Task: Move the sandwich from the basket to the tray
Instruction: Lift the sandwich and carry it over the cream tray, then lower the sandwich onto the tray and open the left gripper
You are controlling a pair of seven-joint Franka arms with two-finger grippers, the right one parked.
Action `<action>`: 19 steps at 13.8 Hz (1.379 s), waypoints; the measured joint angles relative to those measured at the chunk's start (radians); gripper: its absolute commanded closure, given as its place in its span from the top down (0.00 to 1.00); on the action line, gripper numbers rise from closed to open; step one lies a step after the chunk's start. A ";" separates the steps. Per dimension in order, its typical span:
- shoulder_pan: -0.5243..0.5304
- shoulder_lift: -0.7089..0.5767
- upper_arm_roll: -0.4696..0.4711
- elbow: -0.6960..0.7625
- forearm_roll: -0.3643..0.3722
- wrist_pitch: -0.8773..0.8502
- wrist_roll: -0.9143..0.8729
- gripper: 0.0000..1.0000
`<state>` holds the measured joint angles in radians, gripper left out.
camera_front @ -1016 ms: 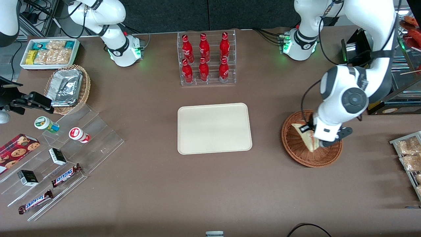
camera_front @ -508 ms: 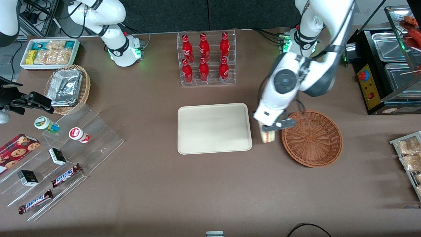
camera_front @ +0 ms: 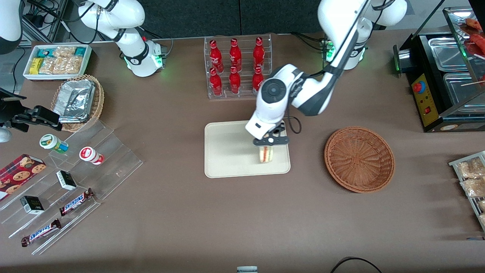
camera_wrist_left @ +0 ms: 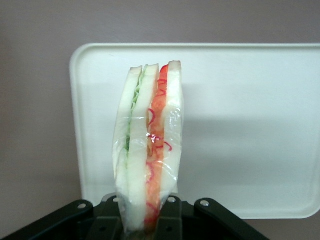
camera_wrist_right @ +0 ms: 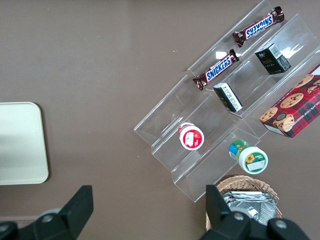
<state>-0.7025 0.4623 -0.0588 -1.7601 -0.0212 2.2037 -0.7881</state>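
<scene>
Claw [camera_front: 267, 145] pinches the film-wrapped wedge sandwich [camera_front: 266, 153] over the smooth cream tray [camera_front: 227, 151].

The gripper [camera_front: 269, 143] hid the sandwich's [camera_wrist_left: 148, 150] held end — whether the sandwich touched the tray [camera_front: 227, 151] was unclear.

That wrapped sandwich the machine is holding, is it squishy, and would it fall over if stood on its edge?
Probably soft: the sandwich is bread and filling in thin clear film, pinched in the pincer over the tray. The film looks slippery. It is a tall, narrow wedge, so stood on edge it would likely tip.
</scene>
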 measured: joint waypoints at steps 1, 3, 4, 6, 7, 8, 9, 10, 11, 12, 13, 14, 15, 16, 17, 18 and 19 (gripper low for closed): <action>-0.021 0.020 0.000 0.004 0.000 0.019 -0.018 0.00; -0.048 0.066 0.001 0.024 0.000 0.042 -0.040 0.00; -0.052 0.087 0.001 0.039 0.003 0.043 -0.044 0.00; -0.052 0.120 0.006 0.068 0.024 0.044 -0.060 0.00; -0.052 0.134 0.008 0.079 0.044 0.044 -0.073 0.00; -0.052 0.144 0.009 0.086 0.062 0.044 -0.087 0.00; -0.052 0.151 0.009 0.090 0.076 0.044 -0.097 0.00; -0.053 0.157 0.008 0.091 0.083 0.044 -0.101 0.00; -0.058 0.163 0.007 0.091 0.086 0.044 -0.102 0.00; -0.067 0.169 0.007 0.092 0.088 0.046 -0.103 0.00; -0.077 0.175 0.007 0.092 0.089 0.053 -0.106 0.00; -0.083 0.180 0.007 0.092 0.090 0.060 -0.109 0.00; -0.086 0.183 0.007 0.092 0.090 0.062 -0.109 0.00; -0.086 0.184 0.008 0.093 0.091 0.063 -0.109 0.42; -0.086 0.184 0.009 0.093 0.092 0.063 -0.109 0.78; -0.086 0.184 0.011 0.094 0.093 0.063 -0.109 1.00; -0.085 0.184 0.013 0.095 0.093 0.063 -0.109 1.00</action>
<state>-0.7874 0.6465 -0.0456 -1.6656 0.0717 2.2665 -0.8973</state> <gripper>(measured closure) 0.670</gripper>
